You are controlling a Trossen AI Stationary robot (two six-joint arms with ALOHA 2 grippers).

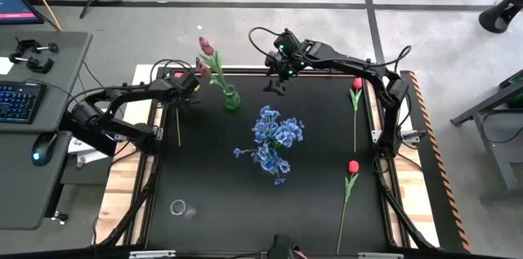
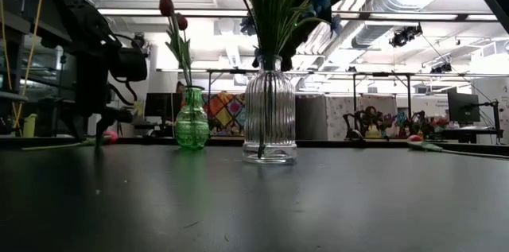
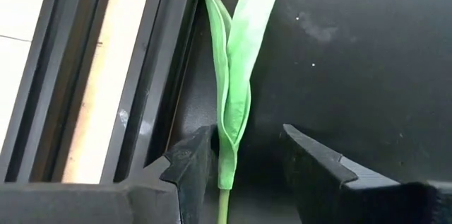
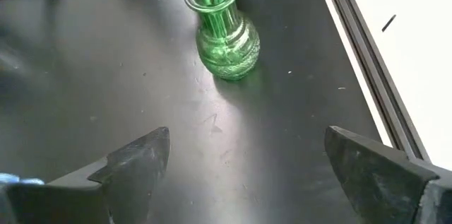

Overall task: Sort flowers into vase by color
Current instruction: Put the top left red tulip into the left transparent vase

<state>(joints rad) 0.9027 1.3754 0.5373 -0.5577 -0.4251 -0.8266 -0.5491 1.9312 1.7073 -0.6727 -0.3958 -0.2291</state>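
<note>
A pink-maroon tulip (image 1: 178, 124) lies flat near the table's far left corner, its head (image 1: 198, 69) toward the far edge. My left gripper (image 1: 189, 91) hangs low over it, open, with a finger on each side of the stem and folded green leaf (image 3: 236, 75), gripper (image 3: 247, 146). A small green vase (image 1: 232, 98) holds two maroon tulips (image 1: 207, 45). A ribbed clear vase (image 2: 269, 117) at mid-table holds the blue blossoms (image 1: 274, 140). Two red tulips (image 1: 357, 83) (image 1: 353, 167) lie on the right side. My right gripper (image 1: 276, 86) hovers open near the far edge, right of the green vase (image 4: 226, 37).
A small clear glass object (image 1: 181, 207) sits near the table's near left corner. The raised black frame rail (image 3: 148, 75) runs close beside the lying tulip. Bare black tabletop (image 1: 212, 177) lies between the blue bouquet and the left edge.
</note>
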